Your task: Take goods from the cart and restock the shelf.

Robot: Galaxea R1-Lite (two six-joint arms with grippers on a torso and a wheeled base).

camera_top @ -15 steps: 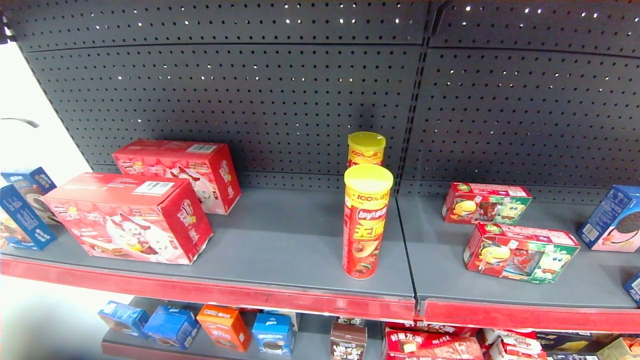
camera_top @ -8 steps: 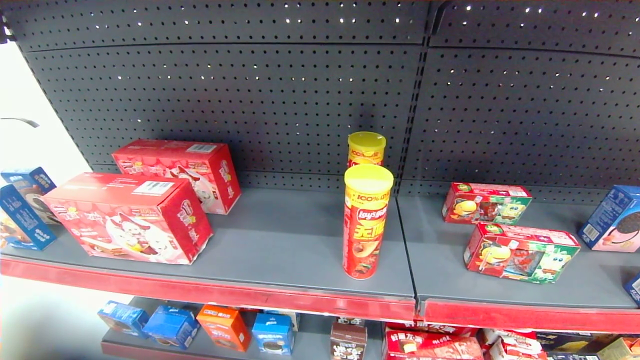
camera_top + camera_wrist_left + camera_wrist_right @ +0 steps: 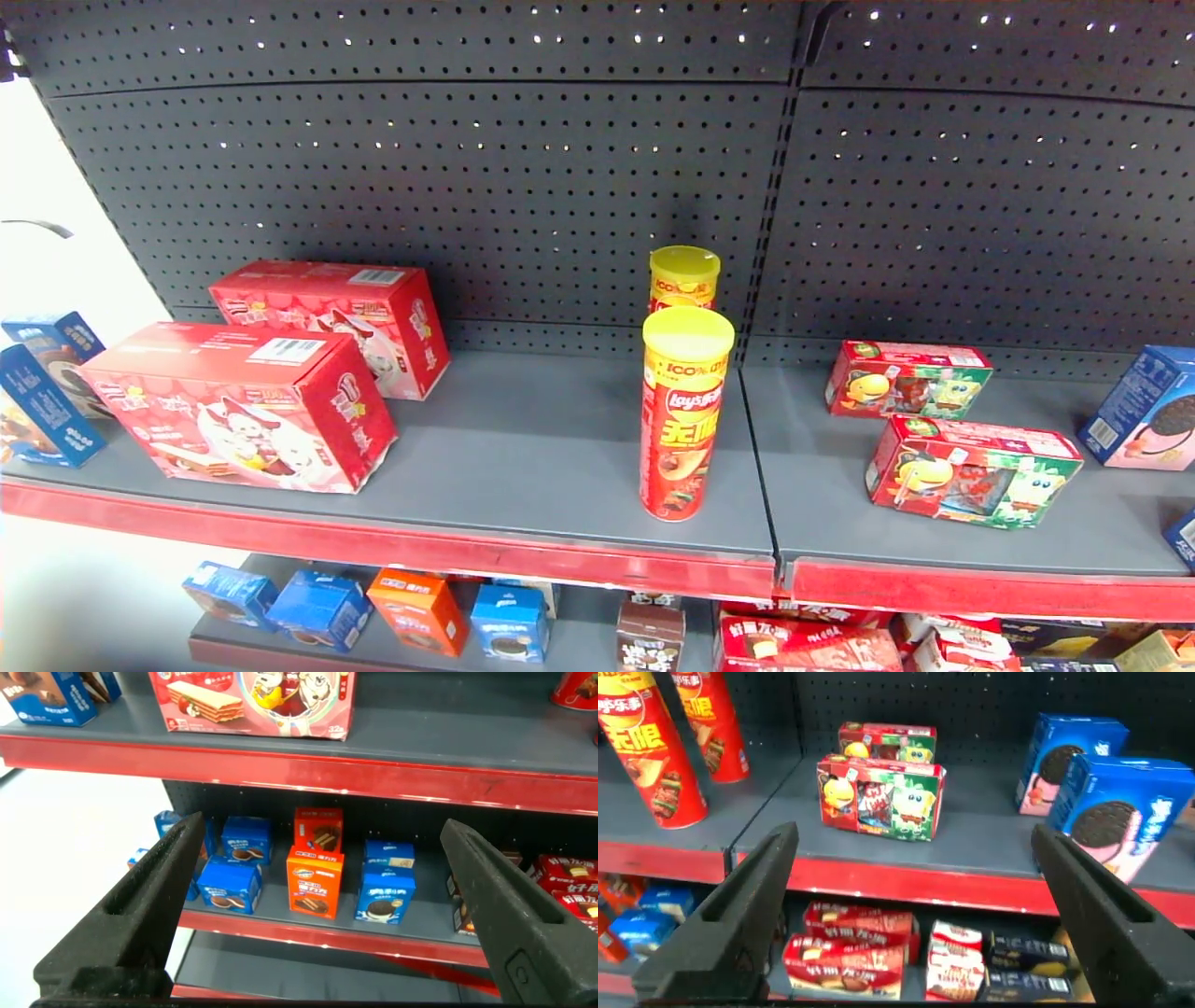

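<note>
Two red chip cans with yellow lids stand on the grey shelf (image 3: 523, 448), one (image 3: 683, 411) in front of the other (image 3: 683, 277); the front can (image 3: 645, 751) is also in the right wrist view. Two large red wafer boxes (image 3: 247, 401) lie at the shelf's left. Two cartoon snack boxes (image 3: 971, 457) lie at the right, the near one (image 3: 882, 795) in front of my right gripper (image 3: 915, 919), which is open and empty before the shelf. My left gripper (image 3: 318, 915) is open and empty before the lower shelf, facing an orange biscuit box (image 3: 316, 875).
Blue biscuit boxes sit at both ends of the shelf (image 3: 42, 392) (image 3: 1144, 406) (image 3: 1106, 803). The lower shelf holds several small blue boxes (image 3: 229, 882) and red packs (image 3: 845, 952). A red price rail (image 3: 392, 546) edges the shelf front. Bare shelf lies between the wafer boxes and the cans.
</note>
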